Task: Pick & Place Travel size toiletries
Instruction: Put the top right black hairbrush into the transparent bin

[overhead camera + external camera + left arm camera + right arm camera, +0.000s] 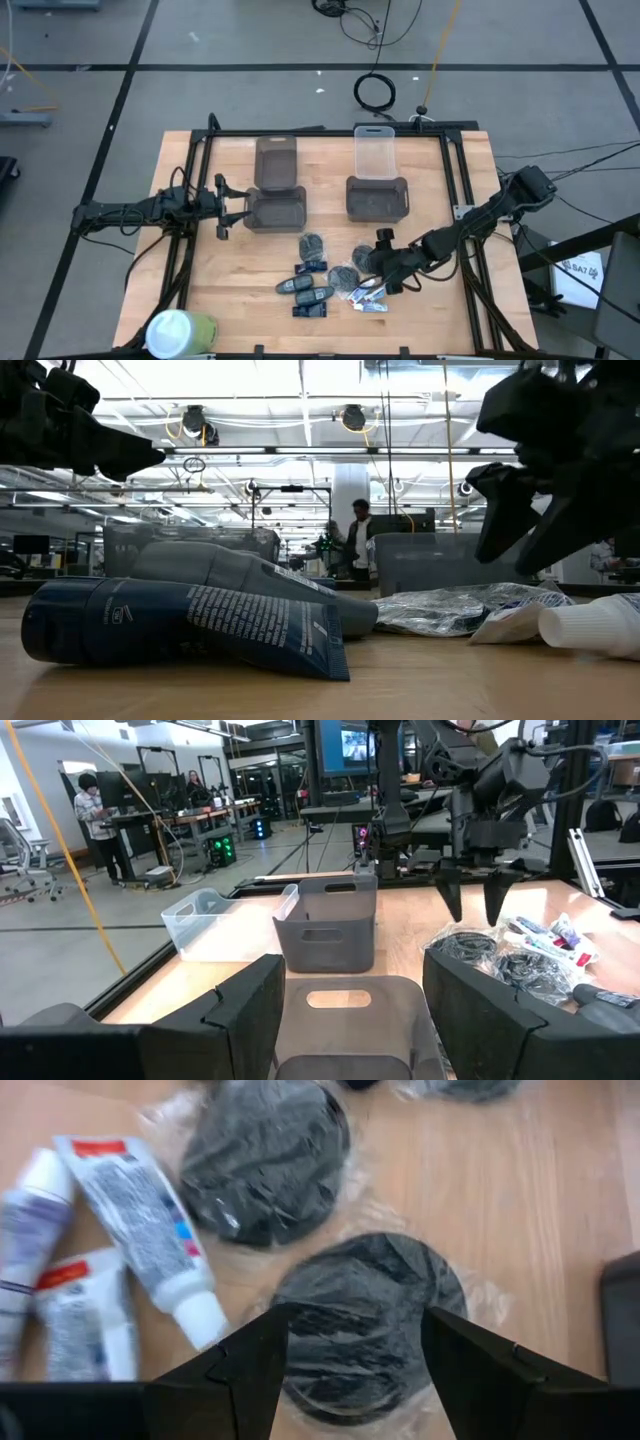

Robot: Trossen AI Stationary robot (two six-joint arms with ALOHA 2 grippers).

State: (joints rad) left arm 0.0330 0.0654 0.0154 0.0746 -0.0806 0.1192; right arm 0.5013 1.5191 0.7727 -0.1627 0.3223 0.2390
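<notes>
The travel size toiletries lie in a loose heap on the wooden table's near middle: dark round wrapped lumps [340, 273], dark oblong pieces [305, 290] and little white tubes [368, 297]. My right gripper [365, 265] hangs open over the heap, slanting down. In the right wrist view its fingers [355, 1320] stand on either side of one dark lump [365, 1295], above it. A second lump [265, 1160] and the white tubes [150, 1220] lie beside it. My left gripper [222, 210] waits open at the table's left, pointing level at a grey bin [275, 210].
A second grey bin [377, 197] and a clear bin [375, 150] stand behind the heap, and another grey bin [276, 160] lies farther back. A big white-and-green cylinder [180, 332] lies at the near left corner. A person [358, 535] stands in the room beyond.
</notes>
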